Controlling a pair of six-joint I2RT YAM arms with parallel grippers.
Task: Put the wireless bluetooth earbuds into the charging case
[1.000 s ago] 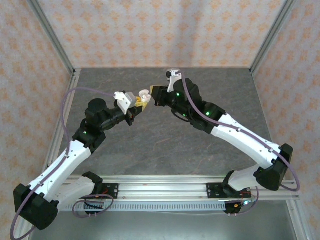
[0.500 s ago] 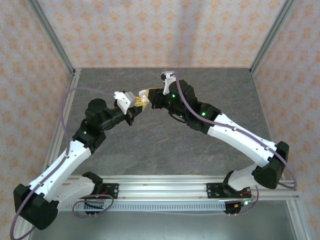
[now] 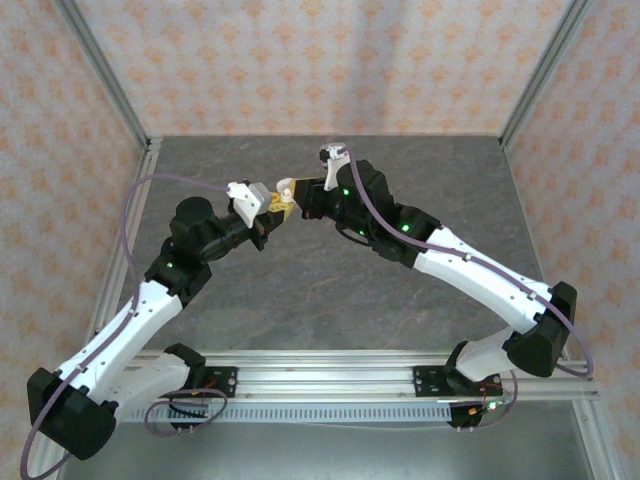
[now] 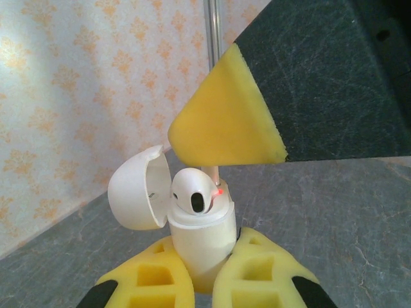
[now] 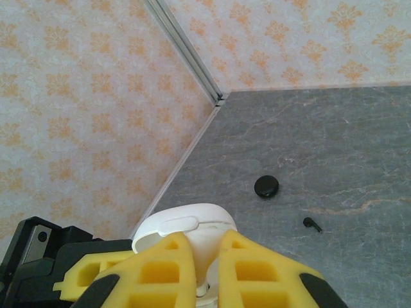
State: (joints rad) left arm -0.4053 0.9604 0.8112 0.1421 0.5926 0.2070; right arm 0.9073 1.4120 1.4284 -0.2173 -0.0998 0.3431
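My left gripper (image 4: 207, 249) is shut on a white charging case (image 4: 200, 231), held upright above the table with its lid (image 4: 133, 196) swung open to the left. One white earbud (image 4: 191, 190) sits in the case beside a small red light. My right gripper (image 5: 200, 242) is shut on a second white earbud (image 5: 207, 260), whose thin stem (image 4: 214, 174) reaches down into the case under its yellow pad (image 4: 225, 125). From above, the two grippers (image 3: 275, 210) (image 3: 298, 196) meet at the case (image 3: 285, 190). A black earbud (image 5: 312, 224) lies on the table.
A round black object (image 5: 266, 186) lies on the grey stone-pattern table (image 5: 334, 147) near the black earbud. Patterned walls and a metal corner post (image 5: 186, 54) close in the back and sides. The arm bases stand on a rail (image 3: 320, 375) at the near edge.
The right arm has shifted left, bringing its gripper over the open case held by the left gripper. The left arm has barely moved.
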